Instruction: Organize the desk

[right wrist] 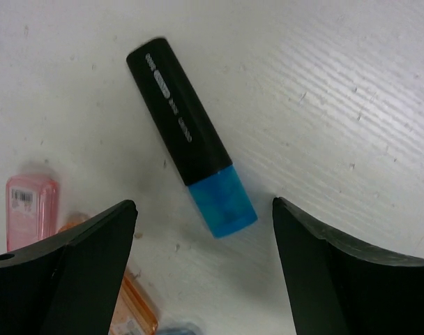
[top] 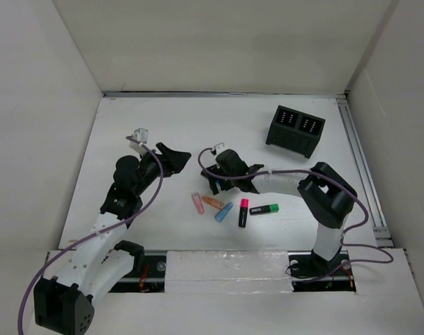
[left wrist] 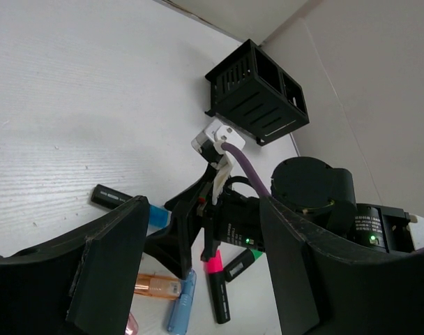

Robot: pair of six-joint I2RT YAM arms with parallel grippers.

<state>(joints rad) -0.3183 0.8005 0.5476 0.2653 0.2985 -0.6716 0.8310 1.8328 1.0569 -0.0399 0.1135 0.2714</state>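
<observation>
Since the blue-capped highlighter lies slantwise across the gap under my right gripper, I would turn the wrist first. That way the pads would meet the long sides of the black barrel instead of pinching it corner to corner and spinning it away. I would also aim for the middle of the barrel, not the cap, which looks slicker and might pop off. Then I would come straight down, because a pink item and an orange one sit close by on the left finger's side and a skewed descent could knock them. The fingers stand spread wide on either side of the pen, touching nothing and carrying nothing. The desk, white and walled by plain panels, runs under everything, and the pen rests flat on it. My guess is that the pen belongs in the black box at the far right, well apart from this spot. The right arm is folded at the elbow, its forearm running leftward across the desk and its wrist tipped down over the pen. The left gripper hangs just beside that wrist, facing it, jaws parted and empty.
</observation>
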